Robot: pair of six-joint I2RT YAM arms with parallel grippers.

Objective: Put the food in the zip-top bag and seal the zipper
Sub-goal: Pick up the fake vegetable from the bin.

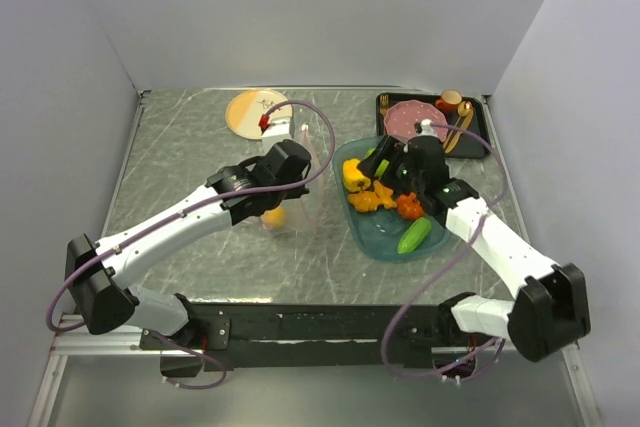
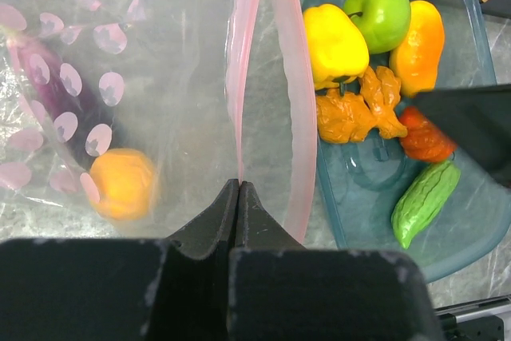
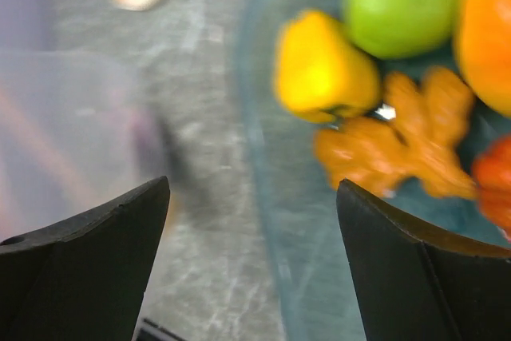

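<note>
My left gripper [image 2: 239, 185] is shut on the pink zipper [image 2: 247, 53] of the clear zip-top bag [image 2: 160, 77], holding its mouth up. Inside the bag lie a purple eggplant [image 2: 48, 77] and an orange piece [image 2: 121, 184]. The rest of the food sits in the teal tray [image 2: 471, 221]: yellow pepper [image 2: 334, 44], green apple [image 2: 383, 9], orange pepper [image 2: 421, 41], orange pieces [image 2: 355, 113], tomato [image 2: 423, 137] and cucumber [image 2: 425, 201]. My right gripper [image 3: 251, 185] hangs wide open over the tray's left rim, holding nothing, with the yellow pepper [image 3: 323, 65] just ahead of it.
A black tray with a pink plate [image 1: 410, 117] and brown items stands at the back right. A beige round plate [image 1: 255, 110] lies at the back centre. Grey walls close in the table on the left, right and back.
</note>
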